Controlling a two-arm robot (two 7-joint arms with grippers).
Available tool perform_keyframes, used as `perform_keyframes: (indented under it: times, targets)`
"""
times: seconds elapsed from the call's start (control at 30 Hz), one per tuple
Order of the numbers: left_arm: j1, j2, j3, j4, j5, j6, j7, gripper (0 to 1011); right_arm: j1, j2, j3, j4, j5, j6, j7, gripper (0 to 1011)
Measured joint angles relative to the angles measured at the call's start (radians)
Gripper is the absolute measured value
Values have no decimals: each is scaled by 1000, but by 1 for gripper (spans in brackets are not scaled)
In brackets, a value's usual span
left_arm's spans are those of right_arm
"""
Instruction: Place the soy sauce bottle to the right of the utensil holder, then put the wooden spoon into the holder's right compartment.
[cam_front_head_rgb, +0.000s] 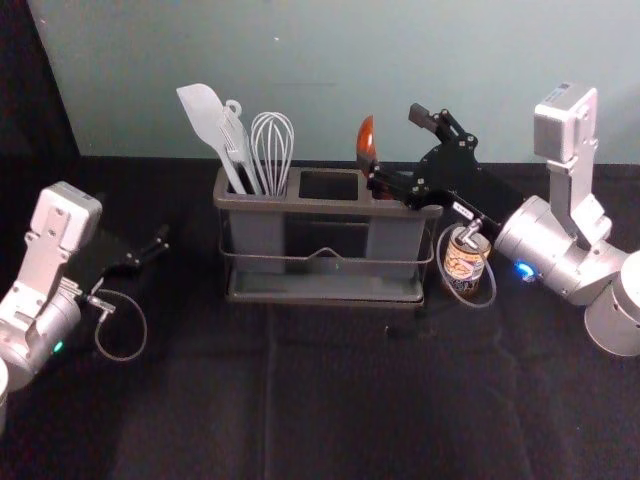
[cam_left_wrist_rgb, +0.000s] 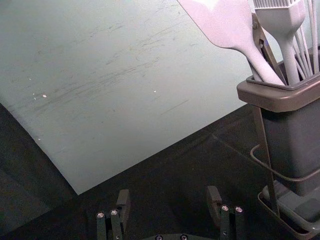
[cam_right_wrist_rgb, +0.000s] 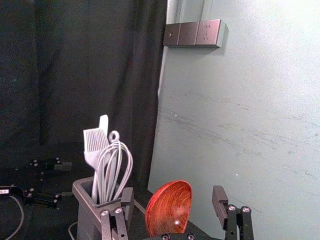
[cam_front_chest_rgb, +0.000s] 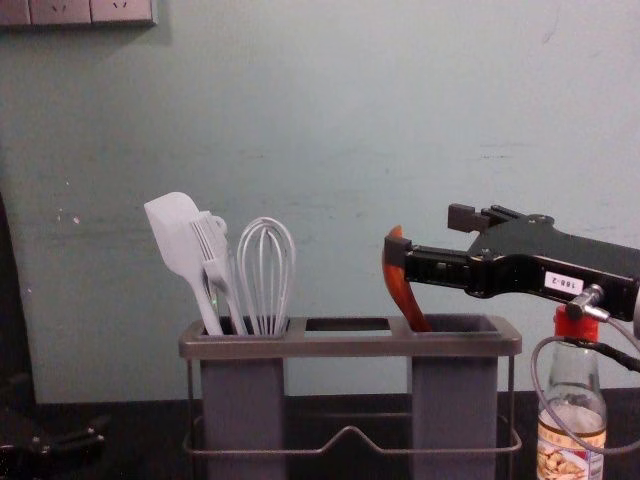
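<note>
The wooden spoon leans in the right compartment of the utensil holder, reddish bowl up, its lower part hidden inside. My right gripper is at the spoon, coming from the right; one finger overlaps the bowl in the chest view. In the right wrist view, the right gripper has its fingers wide apart, the bowl showing between them. The soy sauce bottle stands upright right of the holder, partly under the right arm. My left gripper is parked open at the left.
A grey spatula, a brush and a whisk stand in the holder's left compartment. A pale wall rises behind the dark-covered table. Cables loop from both wrists, the right one hanging by the bottle.
</note>
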Motion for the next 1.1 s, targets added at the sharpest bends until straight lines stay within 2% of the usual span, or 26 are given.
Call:
perform_keyframes:
  times: [0.47,0.83,1.0,1.1]
  targets:
    - [0,0,0,0,0,0,0,1005,-1,3,-1,-11,-6,7,-5,1002]
    - [0,0,0,0,0,0,0,1005,-60,34,30,-179,-34,93,-81,1002]
    - [0,0,0,0,0,0,0,1005,-103,49,57,-265,-47,147,-127,1002]
    - [0,0,0,0,0,0,0,1005,-151,60,89,-332,-53,189,-165,1002]
